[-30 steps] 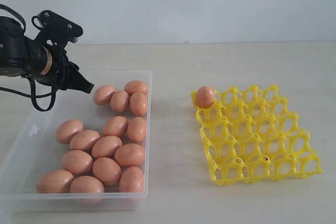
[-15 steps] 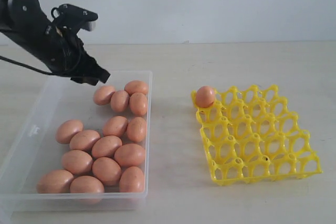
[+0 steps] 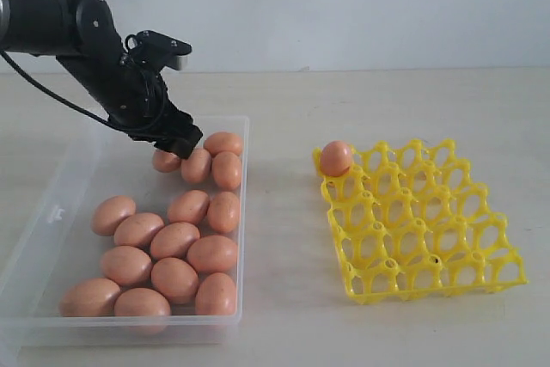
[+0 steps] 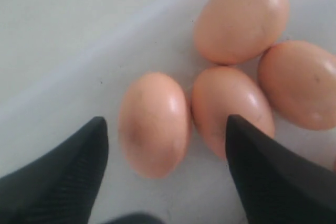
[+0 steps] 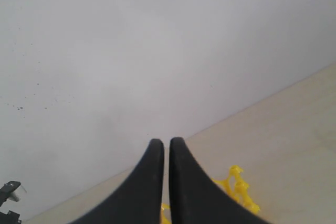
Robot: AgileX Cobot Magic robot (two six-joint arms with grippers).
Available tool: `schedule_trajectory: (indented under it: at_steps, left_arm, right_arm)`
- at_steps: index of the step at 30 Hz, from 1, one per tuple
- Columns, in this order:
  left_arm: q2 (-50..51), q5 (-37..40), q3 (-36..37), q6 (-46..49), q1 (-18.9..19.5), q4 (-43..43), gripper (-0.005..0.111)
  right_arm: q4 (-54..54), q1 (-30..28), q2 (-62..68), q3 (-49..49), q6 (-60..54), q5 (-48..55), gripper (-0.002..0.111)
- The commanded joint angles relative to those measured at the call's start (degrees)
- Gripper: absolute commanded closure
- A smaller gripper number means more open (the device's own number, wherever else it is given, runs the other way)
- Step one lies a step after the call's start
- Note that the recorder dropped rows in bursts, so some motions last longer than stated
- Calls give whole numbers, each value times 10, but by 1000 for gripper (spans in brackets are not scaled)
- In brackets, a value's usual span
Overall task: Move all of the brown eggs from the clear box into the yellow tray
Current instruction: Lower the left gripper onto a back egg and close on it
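While left gripper gapes above clear box (fifteen brown eggs), yellow tray holds one; right gripper closed.

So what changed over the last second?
The black left arm swung inward and down over the far group of smooth orange-brown eggs in the clear plastic box; its jaws stand open over one. Nothing gripped. All eggs and the yellow lattice tray stayed put.

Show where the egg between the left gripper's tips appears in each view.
Exterior view: egg at the far end of the clear box, partly hidden by the left gripper.
Left wrist view: between the open gripper's tips.
Right wrist view: not in it.
Shared landmark: three neighbouring eggs, in exterior and left wrist views.
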Motion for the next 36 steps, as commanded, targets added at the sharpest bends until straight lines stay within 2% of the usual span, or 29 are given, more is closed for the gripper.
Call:
schedule_trajectory:
  at_steps: [1,5,16,22,33,35,36]
  left_arm:
    - [19,-28,-15,-8,1,-7,49]
    - [28,-50,-15,-8,1,5,49]
    - [66,-50,-15,-19,1,8,49]
    - [66,-63,-15,-31,1,8,55]
    - [66,-77,-15,-51,1,7,56]
    - [66,-73,-15,-55,1,6,62]
    - [66,-69,-15,-55,1,6,71]
  right_arm:
    - [-2,2,-3,0,-2,-4,108]
    - [-2,2,-3,0,-2,-4,108]
    - [-2,2,-3,0,-2,-4,108]
    - [-2,2,-3,0,-2,-4,108]
    - [-2,2,-3,0,-2,-4,108]
    - [-2,2,-3,0,-2,-4,108]
    - [-2,2,-3,0,-2,-4,108]
